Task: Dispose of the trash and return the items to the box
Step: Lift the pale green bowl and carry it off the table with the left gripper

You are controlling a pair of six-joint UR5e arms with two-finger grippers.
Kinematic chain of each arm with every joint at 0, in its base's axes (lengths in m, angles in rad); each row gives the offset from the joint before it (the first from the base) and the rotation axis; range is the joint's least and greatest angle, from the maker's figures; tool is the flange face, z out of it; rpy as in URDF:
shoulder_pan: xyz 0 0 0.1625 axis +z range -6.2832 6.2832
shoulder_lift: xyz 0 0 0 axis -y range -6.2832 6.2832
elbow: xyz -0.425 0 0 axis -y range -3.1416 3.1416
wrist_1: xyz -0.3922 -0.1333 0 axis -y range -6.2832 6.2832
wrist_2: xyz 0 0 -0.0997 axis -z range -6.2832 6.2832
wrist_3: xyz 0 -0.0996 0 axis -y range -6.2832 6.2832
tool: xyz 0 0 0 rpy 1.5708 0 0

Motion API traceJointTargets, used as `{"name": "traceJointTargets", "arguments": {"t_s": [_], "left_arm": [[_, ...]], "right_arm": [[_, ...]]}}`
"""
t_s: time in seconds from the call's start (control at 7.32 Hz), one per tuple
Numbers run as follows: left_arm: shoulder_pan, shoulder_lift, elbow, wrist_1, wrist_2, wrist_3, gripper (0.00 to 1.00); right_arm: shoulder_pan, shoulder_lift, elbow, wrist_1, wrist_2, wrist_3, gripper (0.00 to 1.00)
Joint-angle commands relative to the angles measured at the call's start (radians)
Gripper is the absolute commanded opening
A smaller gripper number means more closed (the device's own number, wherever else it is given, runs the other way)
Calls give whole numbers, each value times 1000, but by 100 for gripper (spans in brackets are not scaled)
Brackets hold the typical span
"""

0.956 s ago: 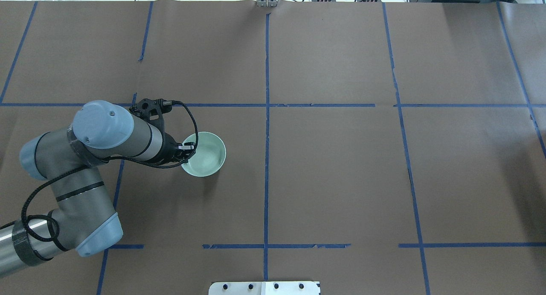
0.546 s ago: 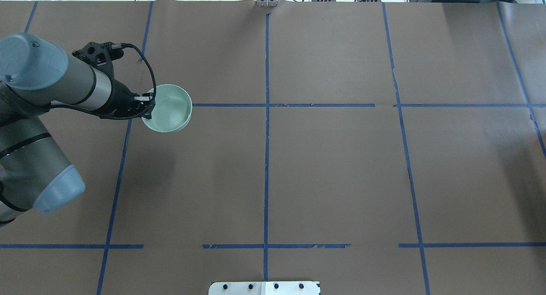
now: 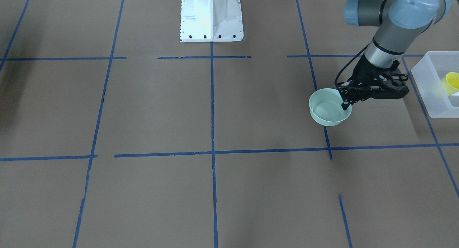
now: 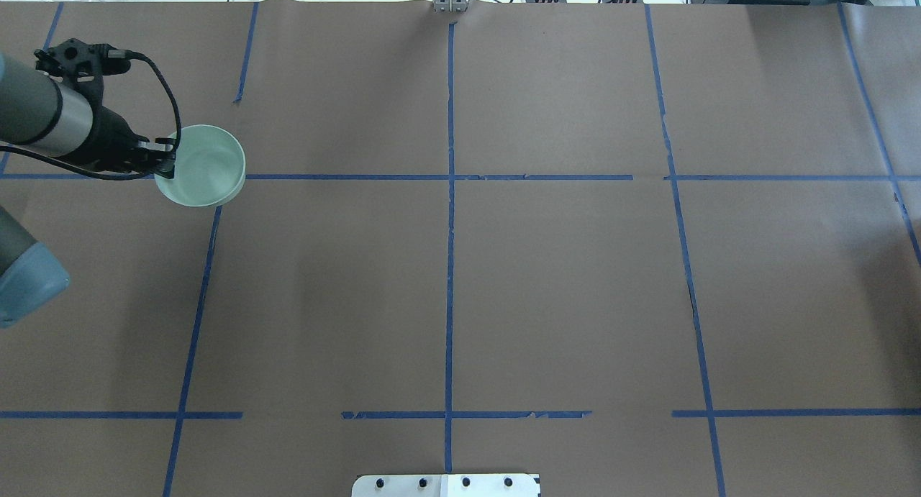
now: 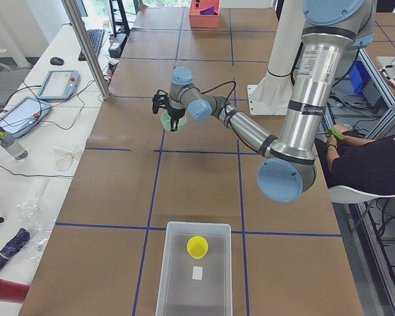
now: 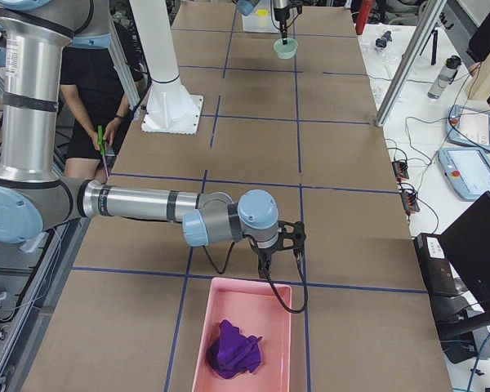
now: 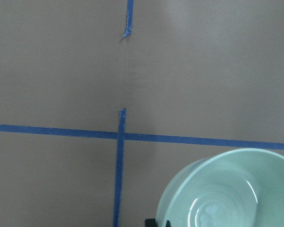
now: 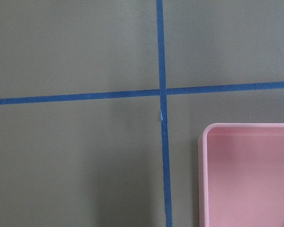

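Observation:
My left gripper (image 4: 169, 165) is shut on the rim of a pale green bowl (image 4: 207, 165) and holds it above the table's left part. The bowl also shows in the front view (image 3: 327, 111), with the gripper (image 3: 345, 106) at its rim, and in the left wrist view (image 7: 227, 194). The frosted box (image 3: 426, 97) stands just beyond the bowl toward my left. A yellow cup (image 3: 452, 83) lies in it, also shown in the left side view (image 5: 197, 247). My right gripper (image 6: 265, 265) hovers by a pink tray; I cannot tell whether it is open or shut.
A pink tray (image 6: 245, 306) at the table's right end holds a purple crumpled item (image 6: 235, 347); its corner shows in the right wrist view (image 8: 246, 179). The white robot base (image 3: 211, 18) stands at the table's robot-side edge. Blue tape lines cross the brown table.
My left arm has lifted the green bowl and carried it to the left and away from me, from the table's middle-left toward its left end. The grip on the rim has not changed.

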Motion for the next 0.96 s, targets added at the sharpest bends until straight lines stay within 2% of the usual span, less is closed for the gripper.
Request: {"name": "traceJointTargets", "arguments": {"t_s": [0.0, 0.27, 0.41, 0.82], "left_arm": [[-100, 52, 16, -5, -29, 165, 0], [-258, 90, 94, -5, -112, 418, 0], [-336, 110, 145, -5, -120, 563, 0], [-483, 133, 277, -5, -128, 814, 0]], "right_arm": [[16, 4, -35, 0, 26, -9, 100], [35, 6, -54, -2, 61, -44, 100], [36, 4, -54, 0, 63, -45, 100], [40, 20, -48, -2, 70, -45, 100]]}}
